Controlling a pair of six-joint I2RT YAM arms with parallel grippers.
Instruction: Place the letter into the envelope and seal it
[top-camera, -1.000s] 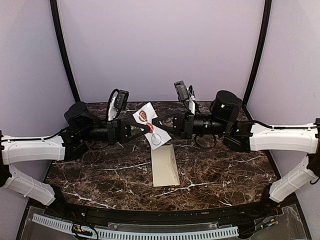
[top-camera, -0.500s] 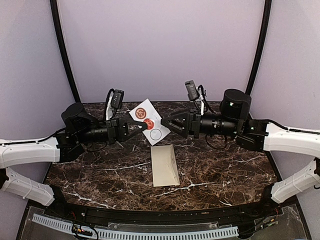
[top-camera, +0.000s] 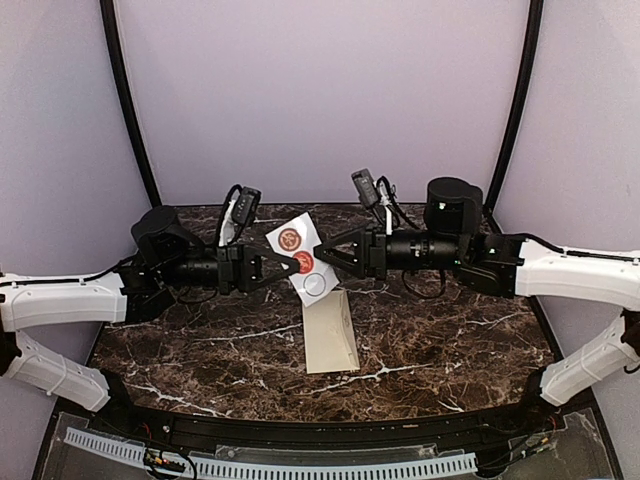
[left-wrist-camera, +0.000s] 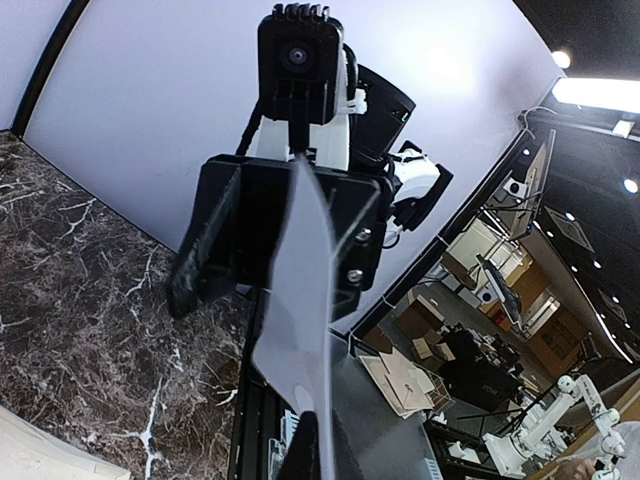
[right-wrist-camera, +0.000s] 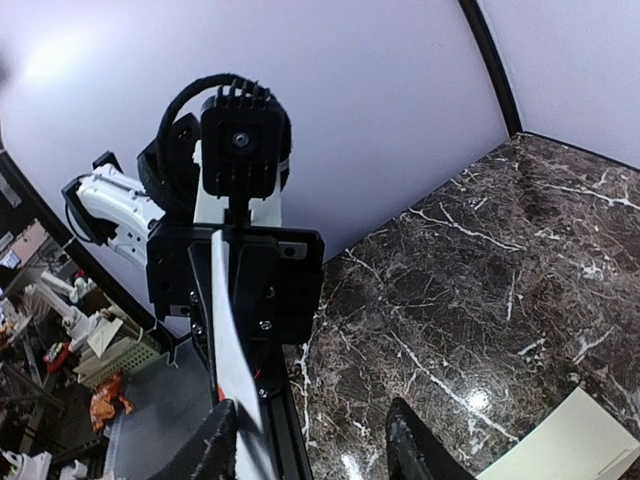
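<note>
Dark marble table (top-camera: 450, 340) carries the cream envelope (top-camera: 330, 330), lying flat, below both jaws and nearer to my bases. The letter I do not see; probably it is inside. My left gripper (top-camera: 288, 266) is clenched on the sticker sheet (top-camera: 298, 250), up in the air. My right gripper (top-camera: 326, 254) is released, the sheet's edge between its fingers. I should hold the sheet steady and pinch only the red seal (top-camera: 303, 262).

The table (top-camera: 450, 340) is topped in dark brown marble veined with white. It is enclosed by pale lilac walls (top-camera: 320, 90) and framed by two curved black poles (top-camera: 128, 110). Beyond, what may be a workshop (left-wrist-camera: 470, 340) is lit by ceiling strip lights (left-wrist-camera: 598, 93).
</note>
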